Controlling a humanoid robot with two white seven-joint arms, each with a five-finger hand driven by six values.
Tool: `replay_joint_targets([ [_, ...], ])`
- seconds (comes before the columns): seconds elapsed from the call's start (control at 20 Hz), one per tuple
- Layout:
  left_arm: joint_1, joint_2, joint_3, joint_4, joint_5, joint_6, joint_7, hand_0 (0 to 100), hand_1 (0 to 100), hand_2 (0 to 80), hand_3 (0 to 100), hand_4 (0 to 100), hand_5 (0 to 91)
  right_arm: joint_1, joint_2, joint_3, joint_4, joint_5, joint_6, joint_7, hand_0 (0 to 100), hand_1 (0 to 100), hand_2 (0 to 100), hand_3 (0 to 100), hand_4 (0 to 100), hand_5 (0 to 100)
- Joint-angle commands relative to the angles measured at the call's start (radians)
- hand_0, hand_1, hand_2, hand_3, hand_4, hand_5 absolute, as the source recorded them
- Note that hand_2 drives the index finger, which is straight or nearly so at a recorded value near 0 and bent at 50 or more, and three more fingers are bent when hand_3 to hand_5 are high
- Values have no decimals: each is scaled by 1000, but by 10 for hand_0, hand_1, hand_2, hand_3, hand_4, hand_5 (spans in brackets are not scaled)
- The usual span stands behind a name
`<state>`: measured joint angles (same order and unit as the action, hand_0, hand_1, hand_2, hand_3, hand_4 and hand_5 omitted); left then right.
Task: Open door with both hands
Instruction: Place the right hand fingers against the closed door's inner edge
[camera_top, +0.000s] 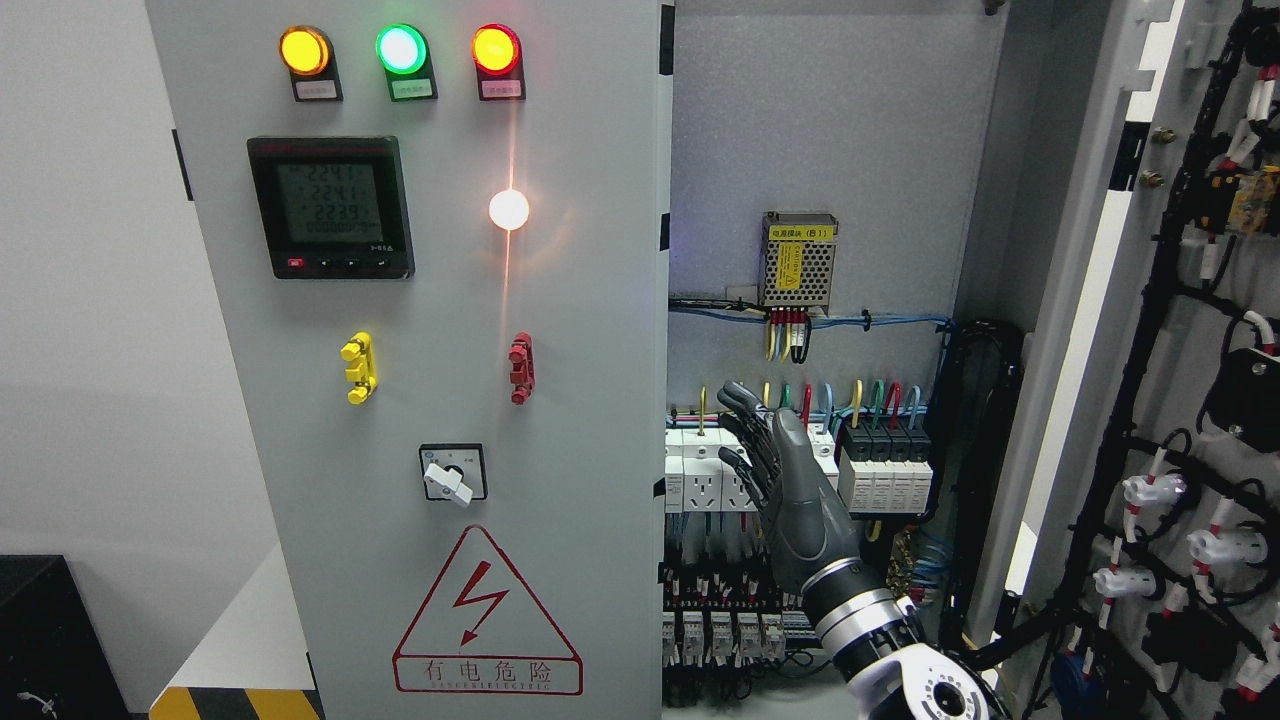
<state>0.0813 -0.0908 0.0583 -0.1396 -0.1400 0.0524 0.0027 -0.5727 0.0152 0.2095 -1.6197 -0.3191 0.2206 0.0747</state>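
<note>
Right hand (775, 470), fingers extended and empty, raised before the breakers right of the closed left door (420, 350); right door (1190, 400) swung open. Next, hook that left door's free edge and pull steadily.

Matt grey painted metal door (560, 420), glossy plastic indicator lamps (401, 49), matt dark plastic right hand (790, 490)

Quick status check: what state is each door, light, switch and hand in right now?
Left door: closed.
Right door: swung open, wiring side showing.
Three top lamps: all lit.
Meter: display on.
Selector switch: handle points down-right.
Right hand: open, raised inside cabinet.
</note>
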Motion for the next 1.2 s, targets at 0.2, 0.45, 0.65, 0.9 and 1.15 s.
replay_joint_targets([
  [0.2,0,-1,0,0,0,0,0,0,0,0,0,0,0,-36,0,2,26,-23,31,37,0,0,0,0,0,0],
  [0.45,0,0,0,0,0,0,0,0,0,0,0,0,0,-52,0,-5,50,-104,52,48,0,0,0,0,0,0],
  [0.65,-1,0,0,0,0,0,0,0,0,0,0,0,0,-53,-1,-5,50,-121,68,62,0,0,0,0,0,0],
  [0.9,0,0,0,0,0,0,0,0,0,0,0,0,0,-65,-12,-9,67,-170,94,79,0,0,0,0,0,0],
  [1.15,-1,0,0,0,0,0,0,0,0,0,0,0,0,-84,-40,-9,86,-170,94,120,0,0,0,0,0,0],
])
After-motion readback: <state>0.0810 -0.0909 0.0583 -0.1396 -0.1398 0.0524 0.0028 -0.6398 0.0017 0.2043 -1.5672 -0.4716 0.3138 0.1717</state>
